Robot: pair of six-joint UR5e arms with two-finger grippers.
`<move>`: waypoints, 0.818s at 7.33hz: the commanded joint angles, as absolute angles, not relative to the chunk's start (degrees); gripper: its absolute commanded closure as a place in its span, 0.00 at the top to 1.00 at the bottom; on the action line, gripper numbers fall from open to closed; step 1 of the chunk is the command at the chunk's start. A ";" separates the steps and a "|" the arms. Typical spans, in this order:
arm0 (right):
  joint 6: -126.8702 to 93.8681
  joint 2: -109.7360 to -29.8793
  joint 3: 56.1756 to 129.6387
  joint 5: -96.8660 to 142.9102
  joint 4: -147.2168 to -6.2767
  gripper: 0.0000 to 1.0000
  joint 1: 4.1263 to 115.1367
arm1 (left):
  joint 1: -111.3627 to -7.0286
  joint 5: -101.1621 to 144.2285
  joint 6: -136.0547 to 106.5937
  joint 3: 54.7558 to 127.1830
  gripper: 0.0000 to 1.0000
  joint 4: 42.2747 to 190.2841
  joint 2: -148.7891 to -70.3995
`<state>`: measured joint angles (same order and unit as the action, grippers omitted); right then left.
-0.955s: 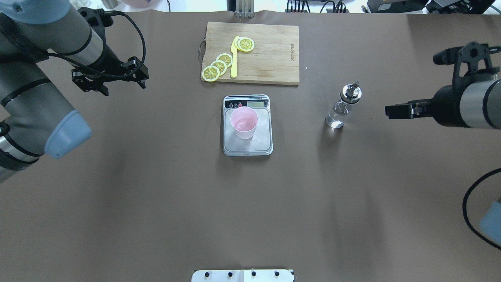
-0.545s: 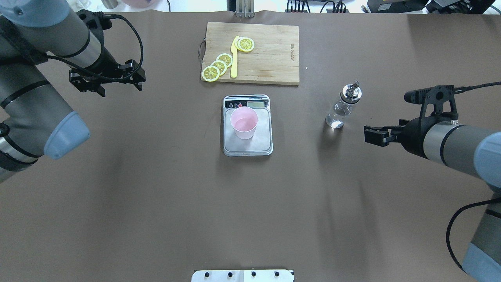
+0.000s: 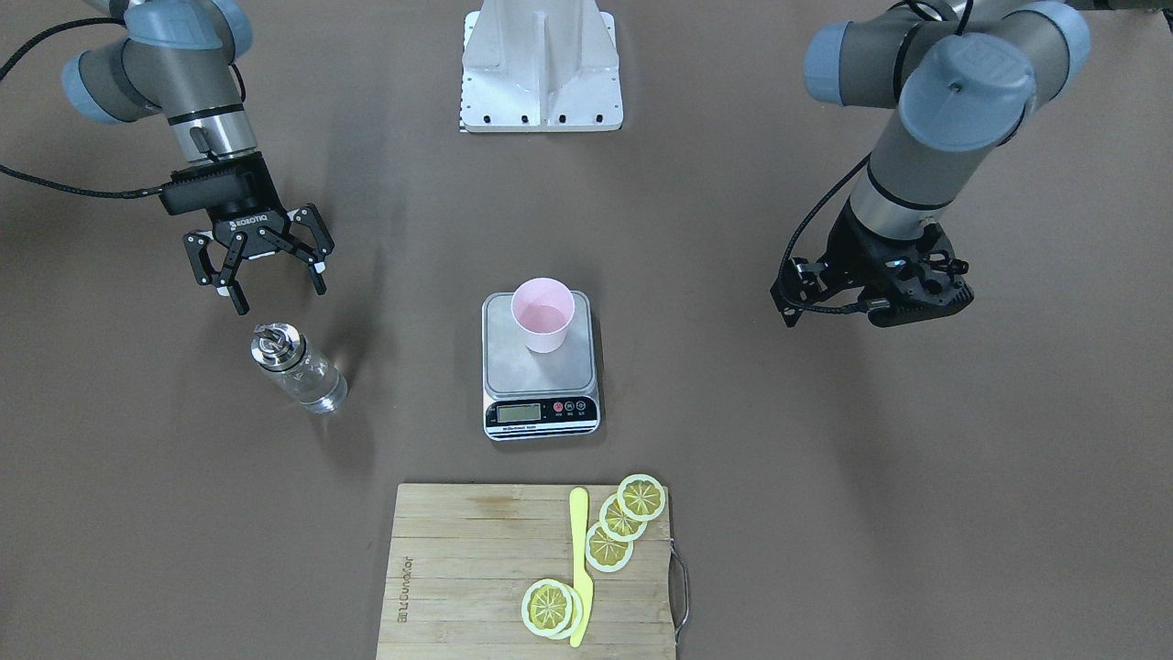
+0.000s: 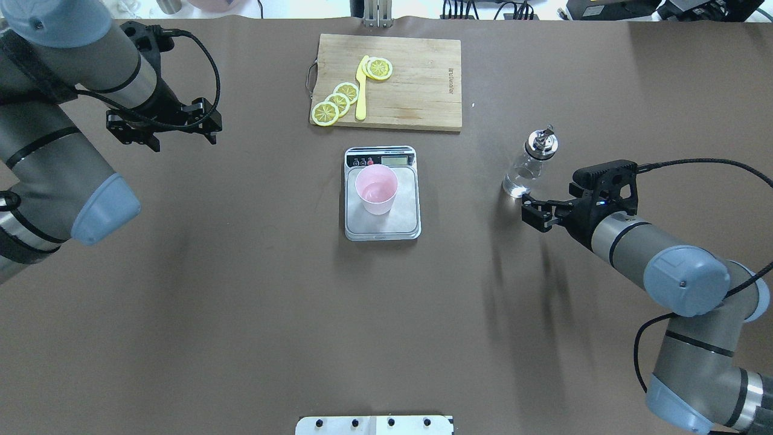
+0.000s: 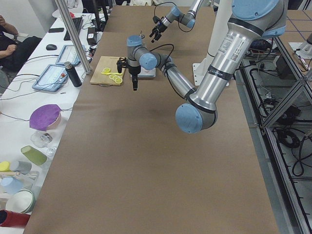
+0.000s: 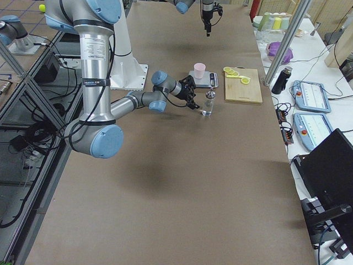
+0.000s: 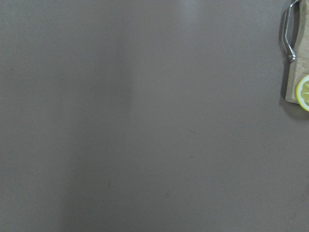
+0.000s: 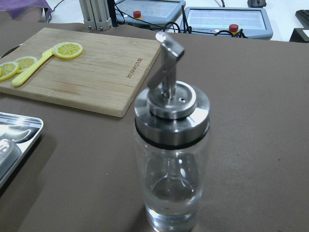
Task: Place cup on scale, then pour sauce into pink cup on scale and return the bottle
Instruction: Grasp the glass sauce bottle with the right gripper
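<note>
Front-facing view: your right fingers hang open near the bottle, lined up to grasp it; cup sits on scale awaiting the pour; left fingers open.

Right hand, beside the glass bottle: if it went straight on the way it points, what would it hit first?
Most likely the bottle. It stands right in front of the right hand and sits centred in the wrist camera's view. The hand is open and not yet around it.

bottle: clear glossy glass, shiny metal cap | cup ctr: matt pink plastic | scale: brushed steel top | board upper ctr: wood, visible grain | table: matt brown
</note>
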<state>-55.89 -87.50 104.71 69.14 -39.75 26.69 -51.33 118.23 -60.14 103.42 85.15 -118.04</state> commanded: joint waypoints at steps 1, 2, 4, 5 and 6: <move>-48.83 -84.64 98.37 64.00 -34.21 1.00 26.19 | -51.33 118.21 -60.12 103.19 0.98 85.17 -118.04; -48.34 -83.33 96.00 62.59 -33.15 1.00 26.10 | -51.24 118.21 -60.20 103.01 0.98 85.17 -118.12; -47.99 -81.39 92.82 61.71 -31.55 1.00 26.19 | -51.15 117.08 -60.21 102.92 0.98 85.17 -118.12; -47.38 -80.60 92.73 61.35 -31.64 1.00 26.37 | -51.15 117.07 -60.21 102.57 0.98 85.17 -118.12; -45.89 -78.77 91.51 61.26 -31.55 1.00 26.98 | -51.15 117.07 -60.21 102.57 0.98 85.08 -118.12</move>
